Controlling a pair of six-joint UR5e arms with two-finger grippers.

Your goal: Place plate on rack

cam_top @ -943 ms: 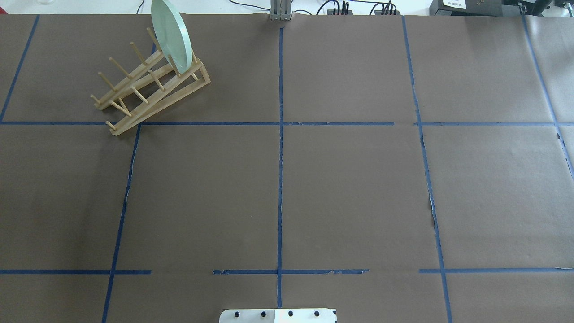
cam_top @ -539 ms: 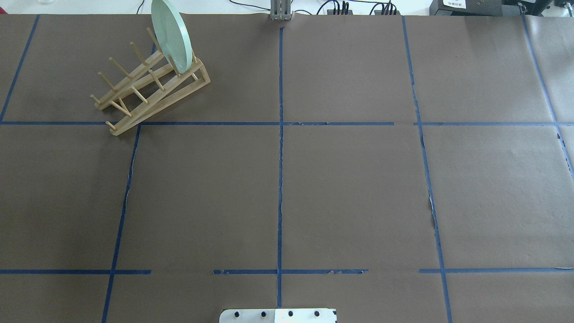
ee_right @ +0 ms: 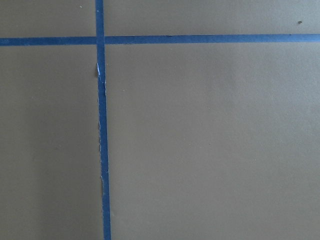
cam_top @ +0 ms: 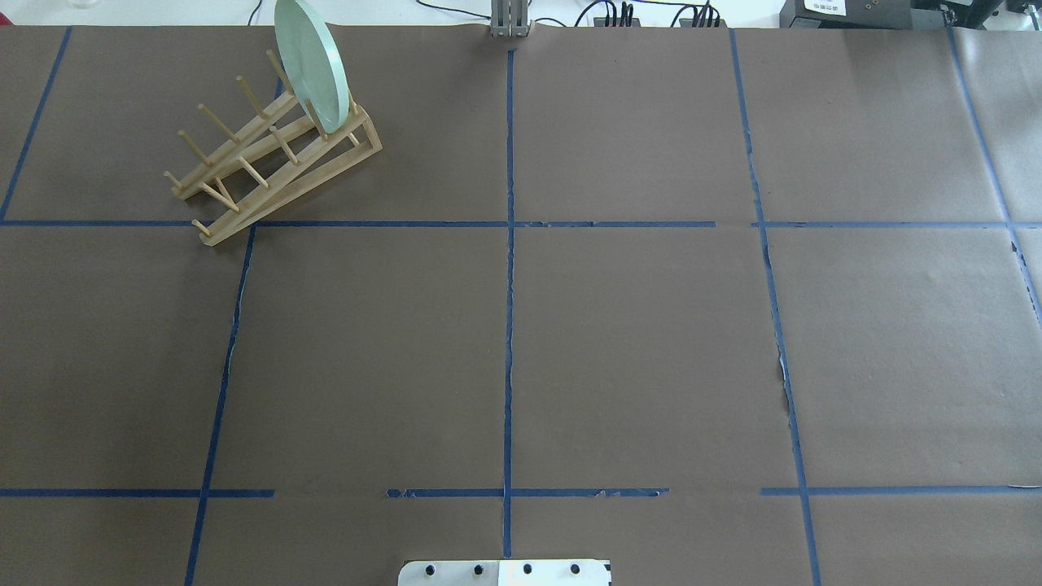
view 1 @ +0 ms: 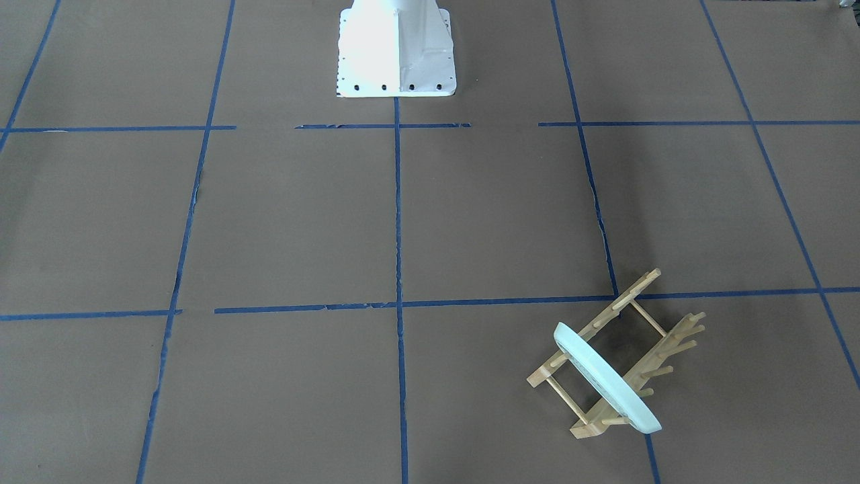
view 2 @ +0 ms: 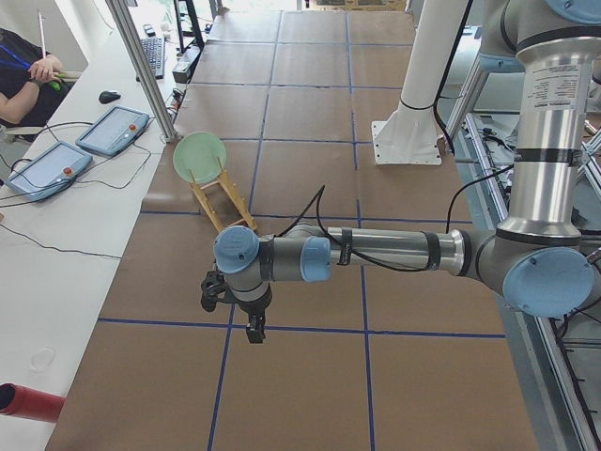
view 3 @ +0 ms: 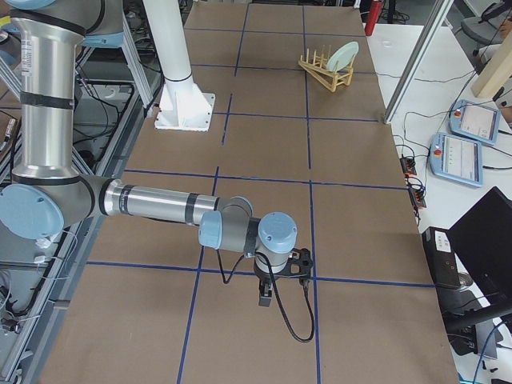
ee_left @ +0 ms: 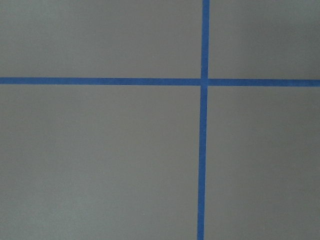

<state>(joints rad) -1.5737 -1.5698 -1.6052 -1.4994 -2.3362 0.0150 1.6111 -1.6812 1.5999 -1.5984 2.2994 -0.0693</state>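
Note:
The pale mint-green plate [cam_top: 312, 65] stands on edge between the pegs at the far end of the light-wood rack [cam_top: 293, 189], at the table's far left. Both also show in the front-facing view, the plate [view 1: 605, 380] across the rack [view 1: 625, 299]. No gripper is near them. My left gripper [view 2: 254, 329] hangs over the brown table, well short of the rack [view 2: 223, 202], and shows only in the exterior left view. My right gripper [view 3: 266, 298] shows only in the exterior right view, far from the plate [view 3: 342, 56]. I cannot tell if either is open or shut.
The white robot base [view 1: 396, 54] stands at the table's near middle edge. Blue tape lines [cam_top: 509, 325] grid the brown table cover. Two tablets [view 2: 113, 130] and a seated person are on the side bench past the rack. A red cylinder [view 2: 28, 402] lies at that bench's near end.

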